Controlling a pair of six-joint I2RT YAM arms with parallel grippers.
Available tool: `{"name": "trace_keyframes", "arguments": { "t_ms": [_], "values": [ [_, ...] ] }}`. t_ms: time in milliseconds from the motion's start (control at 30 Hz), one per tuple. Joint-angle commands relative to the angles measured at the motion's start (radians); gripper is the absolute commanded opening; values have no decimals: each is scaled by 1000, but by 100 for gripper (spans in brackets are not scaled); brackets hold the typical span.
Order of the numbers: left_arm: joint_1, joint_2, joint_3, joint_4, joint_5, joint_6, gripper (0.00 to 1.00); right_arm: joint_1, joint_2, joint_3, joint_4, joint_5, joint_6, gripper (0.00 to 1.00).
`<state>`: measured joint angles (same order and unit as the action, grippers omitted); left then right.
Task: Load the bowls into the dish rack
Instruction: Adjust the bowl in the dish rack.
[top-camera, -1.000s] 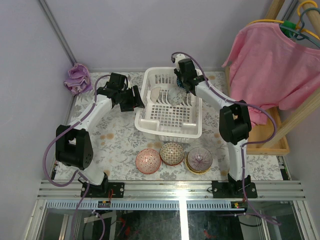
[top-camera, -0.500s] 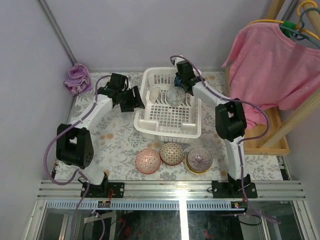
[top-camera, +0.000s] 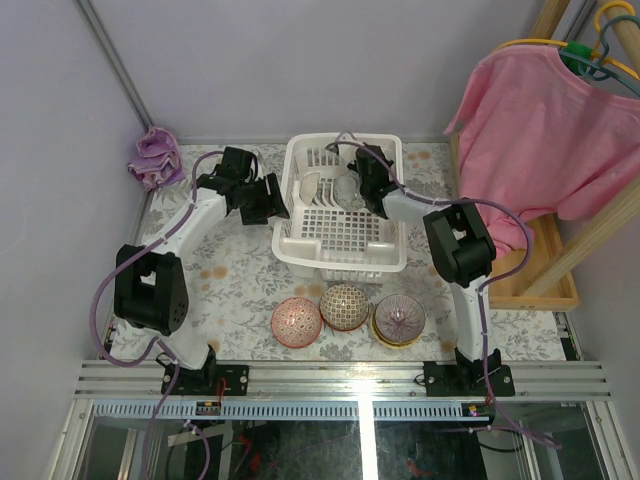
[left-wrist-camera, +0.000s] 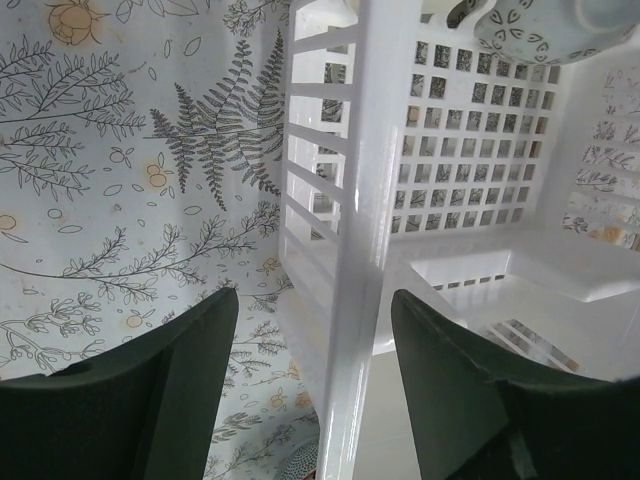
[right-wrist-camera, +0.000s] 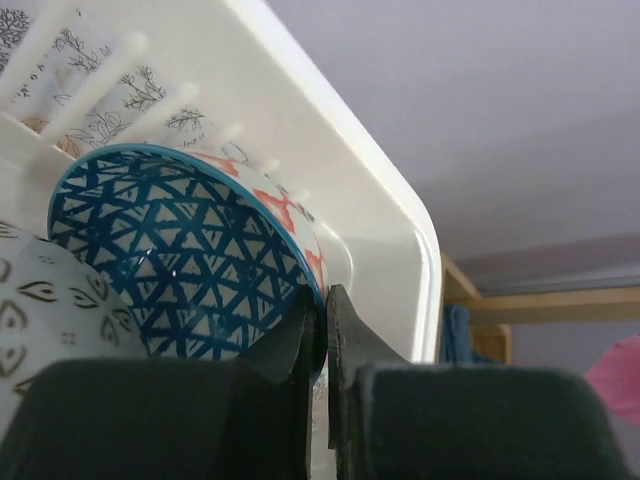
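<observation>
The right claw (right-wrist-camera: 322, 325) is clamped on the rim of a blue bowl (right-wrist-camera: 180, 265), one finger inside its triangle-patterned hollow, the other on the outside. That bowl stands on edge among the tines, close to a wall of the rack (right-wrist-camera: 340, 190), with a white bowl (right-wrist-camera: 25, 305) overlapping it at the lower left of the wrist frame. From above, this claw sits in the rack's upper part. The left claw (left-wrist-camera: 312, 330) is spread wide, straddling the rack's left wall, one finger over the fern-print cloth (left-wrist-camera: 120, 150), the other over the rack's floor; it seems clear of the wall, though the close view leaves that unsure. Below the rack, at bottom centre of the top view, a pink bowl (top-camera: 296, 321), a netted bowl (top-camera: 343, 306) and a yellow bowl (top-camera: 399, 319) sit in a row on the cloth. A rag (top-camera: 155, 157) lies at the upper left, a shirt (top-camera: 545, 120) hangs at the upper right.
</observation>
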<state>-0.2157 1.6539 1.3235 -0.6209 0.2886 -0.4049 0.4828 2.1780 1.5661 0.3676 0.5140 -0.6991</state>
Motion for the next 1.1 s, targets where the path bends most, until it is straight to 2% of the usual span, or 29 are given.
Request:
{"name": "trace_keyframes", "arguments": {
  "t_ms": [0,67,200,267,400,567,667,767,933,1033,1067],
  "values": [
    [7,20,32,30,-3,21,62,24,-25,-143,392,43,-286,0],
    [8,20,33,30,-3,20,62,29,-2,-159,449,60,-346,0],
    [8,19,37,26,-6,23,62,30,-9,-167,412,40,-310,3],
    [7,20,41,22,-8,24,62,30,-17,-161,376,32,-261,22],
    [7,20,48,17,-9,23,62,31,-41,-150,331,26,-215,35],
    [7,17,52,16,-10,24,62,30,-91,-140,282,13,-165,64],
    [8,15,50,14,-11,23,62,30,-111,-117,251,33,-143,72],
    [7,13,48,13,-8,23,62,29,-144,-88,194,59,-95,77],
    [7,15,42,19,0,18,62,28,-220,3,-62,81,99,80],
    [8,13,35,26,2,14,62,12,-263,107,-363,2,348,81],
    [8,10,34,28,2,14,62,0,-274,154,-461,-51,477,81]
  ]
}}
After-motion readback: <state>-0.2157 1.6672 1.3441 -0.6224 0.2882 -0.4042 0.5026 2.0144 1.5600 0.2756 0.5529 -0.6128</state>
